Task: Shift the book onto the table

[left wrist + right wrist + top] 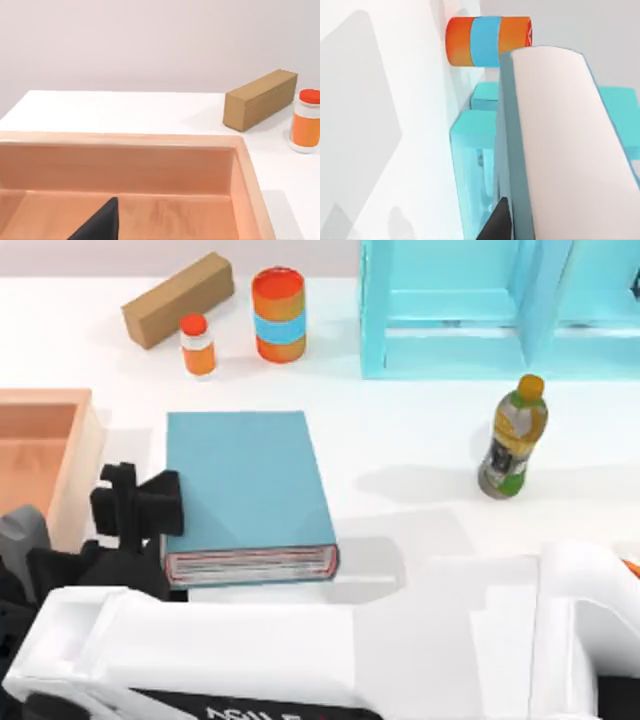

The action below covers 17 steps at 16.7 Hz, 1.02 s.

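The book (245, 480), light blue-teal with white, red-trimmed page edges, lies flat and hangs a little above the table (420, 440), casting a shadow beside it. My right arm reaches across the near side. Its gripper (170, 506) is shut on the book's left edge. In the right wrist view the book (560, 145) is very close, with one dark fingertip (497, 220) under its lower cover. My left gripper (100, 222) hangs over the wooden tray (150, 140) at the table's left.
The tray (70, 455) sits just left of the book. At the back stand a cardboard box (178, 298), a small orange bottle (197, 345), an orange can with a blue band (278, 315) and a light blue shelf unit (480, 310). A green-yellow bottle (513, 437) stands at the right.
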### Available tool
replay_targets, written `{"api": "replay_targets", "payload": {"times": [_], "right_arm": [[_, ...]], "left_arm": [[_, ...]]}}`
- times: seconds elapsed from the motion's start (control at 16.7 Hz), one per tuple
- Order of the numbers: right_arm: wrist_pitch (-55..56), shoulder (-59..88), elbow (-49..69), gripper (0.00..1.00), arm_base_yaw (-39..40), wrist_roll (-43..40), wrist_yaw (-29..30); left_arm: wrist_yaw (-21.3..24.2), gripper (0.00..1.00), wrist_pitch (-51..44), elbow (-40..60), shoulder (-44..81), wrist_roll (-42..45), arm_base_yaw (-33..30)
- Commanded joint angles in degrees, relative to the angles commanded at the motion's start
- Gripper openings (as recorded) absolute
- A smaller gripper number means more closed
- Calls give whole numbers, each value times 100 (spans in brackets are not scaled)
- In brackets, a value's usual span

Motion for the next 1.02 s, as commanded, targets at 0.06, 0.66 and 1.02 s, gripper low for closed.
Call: {"api": "replay_targets", "payload": {"times": [0.06,0.66,1.02], "right_arm": [[0,0,0,0,0,0,0],[495,-56,-222,0,-117,35,-6],[495,-56,-222,30,-117,35,-6]], "left_arm": [[0,100,0,0,0,0,0],[0,100,0,0,0,0,0],[0,100,0,0,0,0,0]]}}
